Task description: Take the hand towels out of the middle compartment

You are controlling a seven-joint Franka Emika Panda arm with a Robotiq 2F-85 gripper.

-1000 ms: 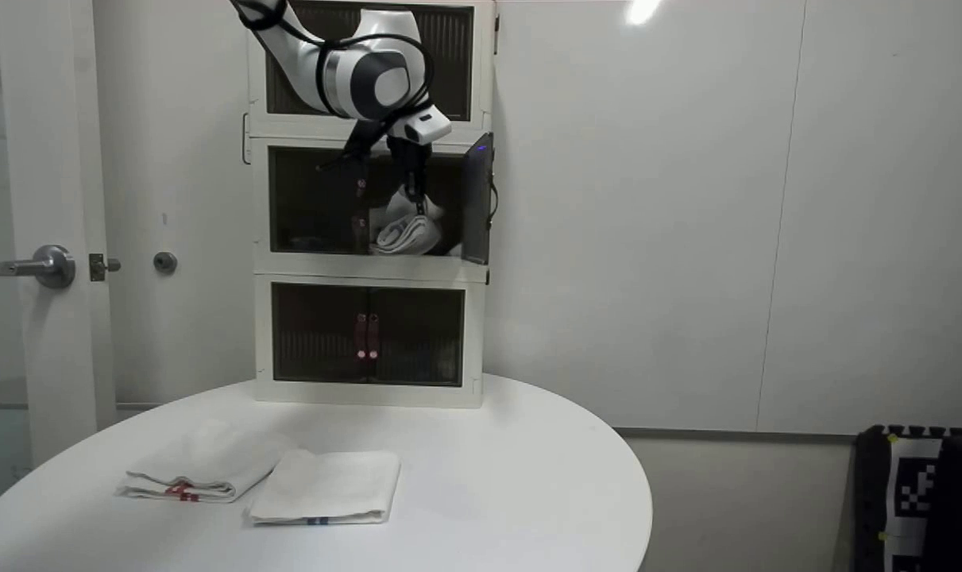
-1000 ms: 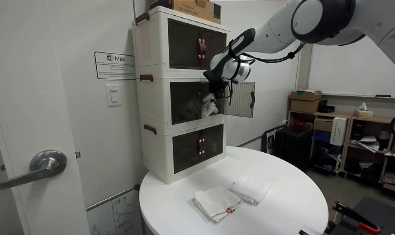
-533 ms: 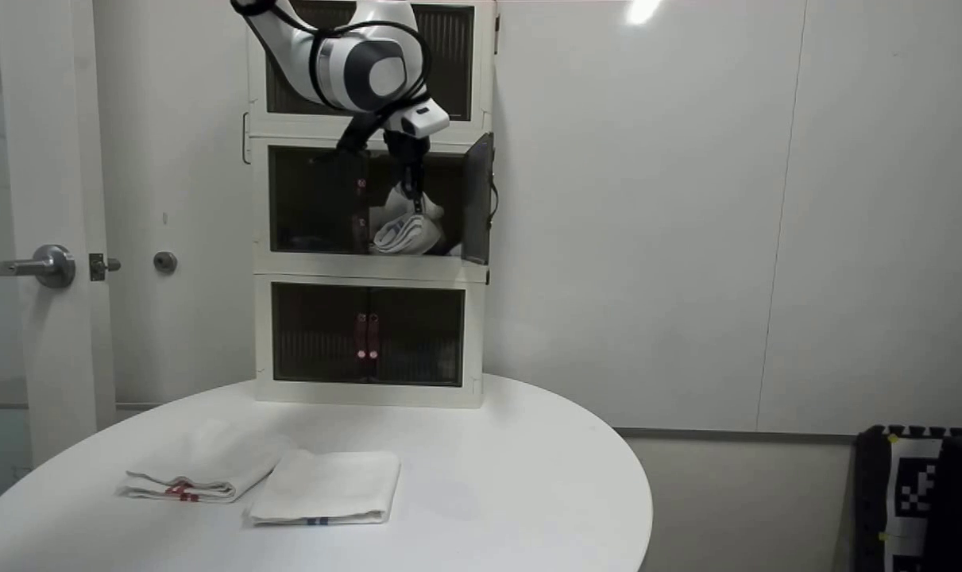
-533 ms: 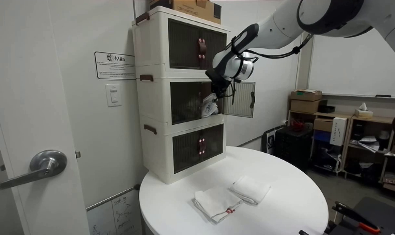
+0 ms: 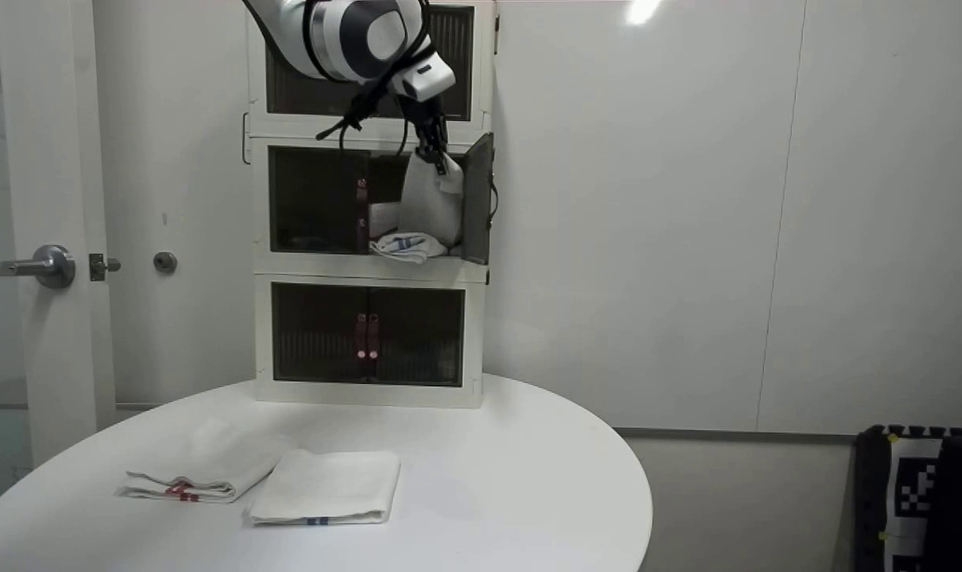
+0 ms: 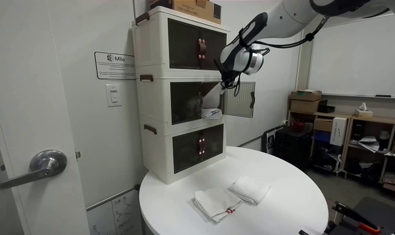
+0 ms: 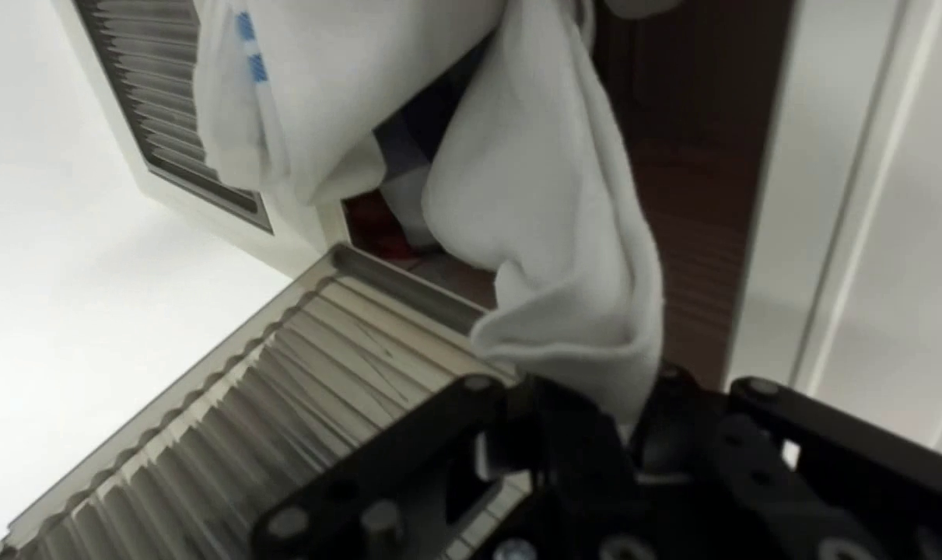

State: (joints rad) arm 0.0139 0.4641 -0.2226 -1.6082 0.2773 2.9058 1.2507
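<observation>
My gripper (image 5: 435, 165) is at the upper front of the middle compartment (image 5: 353, 265), shut on a white towel (image 5: 431, 199). In the wrist view the gripper (image 7: 630, 416) pinches this towel (image 7: 556, 202) by a folded end, and it hangs down into the compartment. A white towel with blue stripes (image 5: 407, 247) lies on the compartment floor and droops over its front edge; it also shows in the wrist view (image 7: 245, 109). I cannot tell whether the two are joined. More white cloth (image 5: 383, 218) sits in the open right half, by the left door's edge. Two folded towels, red-striped (image 5: 210, 461) and blue-striped (image 5: 326, 485), lie on the table.
The middle compartment's right door (image 6: 239, 99) stands open, close beside the held towel; its left door (image 6: 185, 102) is shut. The upper box (image 6: 150, 45) is just behind and above my wrist. The round white table (image 5: 512, 492) stands below.
My gripper has moved up and outward from the compartment, drawing the white towel up into a stretched shape. The rolled blue-striped cloth has flattened and slid toward the front edge.
</observation>
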